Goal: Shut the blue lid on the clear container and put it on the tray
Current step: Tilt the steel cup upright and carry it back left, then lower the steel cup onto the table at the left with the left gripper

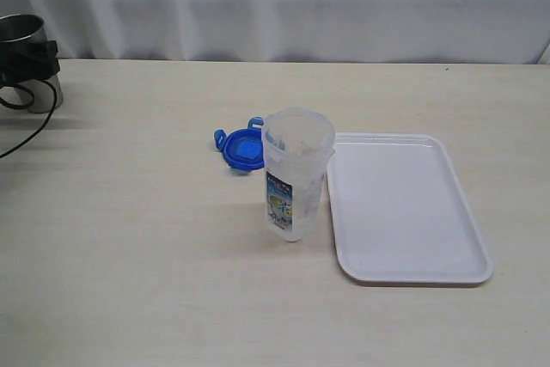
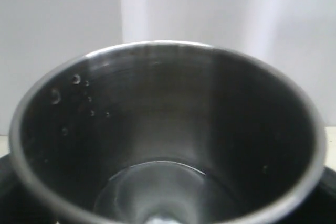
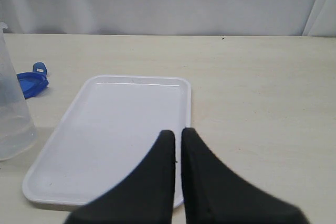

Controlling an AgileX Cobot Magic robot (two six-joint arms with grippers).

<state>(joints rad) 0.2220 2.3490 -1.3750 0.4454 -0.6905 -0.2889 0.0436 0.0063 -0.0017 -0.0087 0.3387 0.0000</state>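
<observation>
A: Standing uncapped, the clear container [image 1: 296, 174] sits just beside the tray [image 1: 404, 212], not on it. The blue lid [image 1: 241, 149] lies on the table nearby. Nothing done yet.
B: Noted. The right gripper [image 3: 177, 132] has its fingers together, empty. The left gripper [image 1: 34, 59] is at the steel cup [image 1: 21, 32]; grip unclear.

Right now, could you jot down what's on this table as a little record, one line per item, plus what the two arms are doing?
blue lid: off, lying on the table beside the clear container
clear container: upright, open-topped, just left of the tray in the exterior view, not on it
tray: flat on the table
left end effector: closed around the steel cup, far left
right end effector: shut, holding nothing, short of the tray on its near side
</observation>
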